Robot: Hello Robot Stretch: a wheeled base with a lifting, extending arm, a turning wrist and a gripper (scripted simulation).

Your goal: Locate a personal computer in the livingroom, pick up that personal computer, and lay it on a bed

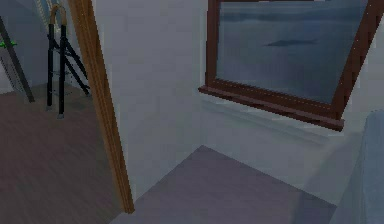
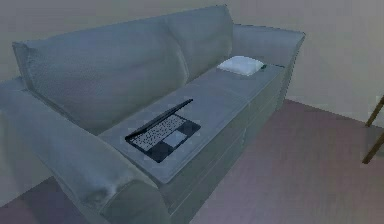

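As I look sideways, a laptop lies open on the grey sofa — white pillow farther along; window ahead. I cannot tell the gripper's state.

We log dim, even light; soft shadow under window sill; sofa front shaded; door frame leans by distortion.

A laptop lies on the sofa seat; right of it, farther along, sits perhaps a pillow
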